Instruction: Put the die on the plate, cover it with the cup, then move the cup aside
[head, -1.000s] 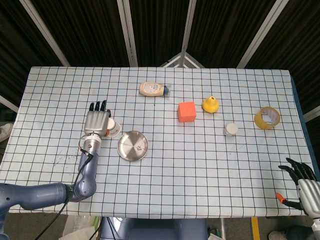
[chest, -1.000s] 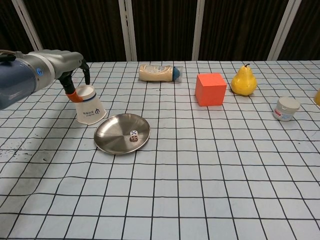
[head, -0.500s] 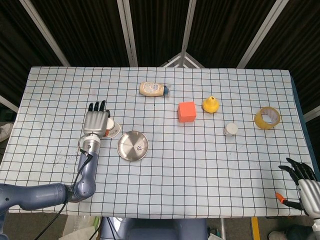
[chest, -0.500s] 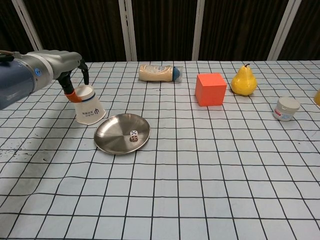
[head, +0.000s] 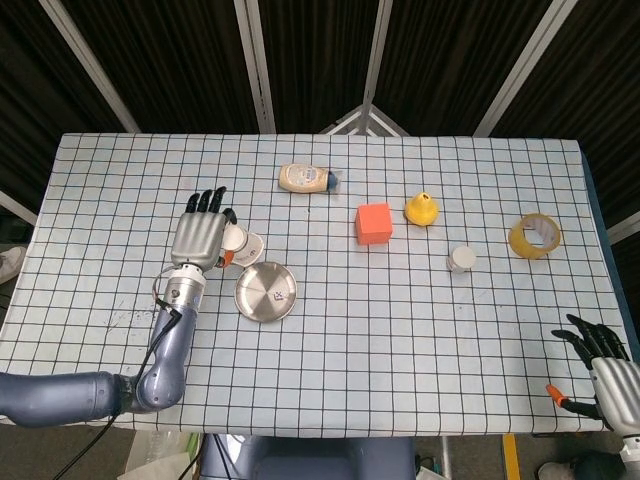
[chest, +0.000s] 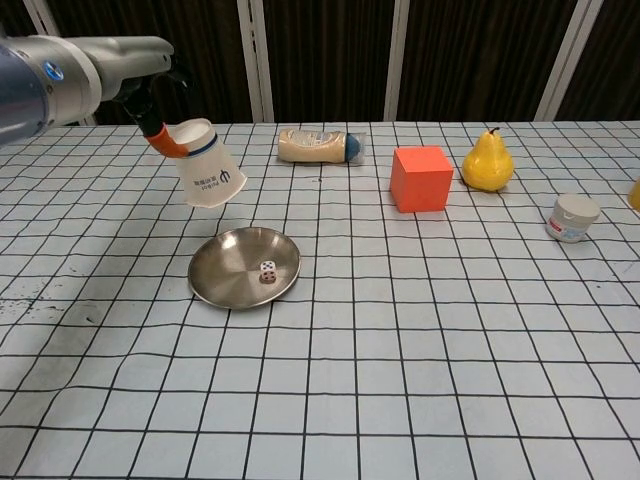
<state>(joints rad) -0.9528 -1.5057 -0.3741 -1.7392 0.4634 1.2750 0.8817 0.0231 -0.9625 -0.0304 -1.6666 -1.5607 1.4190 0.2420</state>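
Table (head: 330, 340): black-grid white cloth; near half and far-left corner bare; edges all in head view.
Plate (chest: 222, 283): steel, left of centre, flat on cloth.
Die (chest: 267, 270): white, on plate, right of its middle.
Cup (chest: 207, 165): paper, mouth down and tilted, held off the cloth, above and just far-left of plate.
Left hand (head: 200, 236): grips cup at its base; thumb and one finger pinch it, other fingers stretched out.
Right hand (head: 607, 366): at near-right table corner, holding nothing, fingers spread.
Bottle (chest: 318, 146): lying on its side, far centre.
Cube (chest: 421, 178): orange, right of centre.
Pear (chest: 487, 162): yellow, just right of cube.
Jar (chest: 574, 218): small, white, right side.
Tape (head: 534, 235): yellow roll, near right edge.
Room: dark panels and pale struts beyond far edge.
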